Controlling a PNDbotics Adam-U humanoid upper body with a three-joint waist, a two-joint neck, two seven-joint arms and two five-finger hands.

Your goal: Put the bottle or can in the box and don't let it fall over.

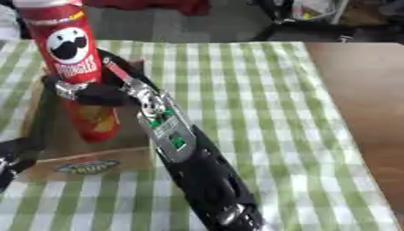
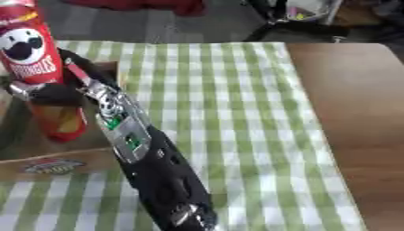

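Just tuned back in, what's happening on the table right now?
The right hand is wrapped around a tall red Pringles can, holding it upright with its bottom down inside the open cardboard box on the green checked tablecloth. The can has not been let go yet. Part of the left hand shows at the left edge beside the box.
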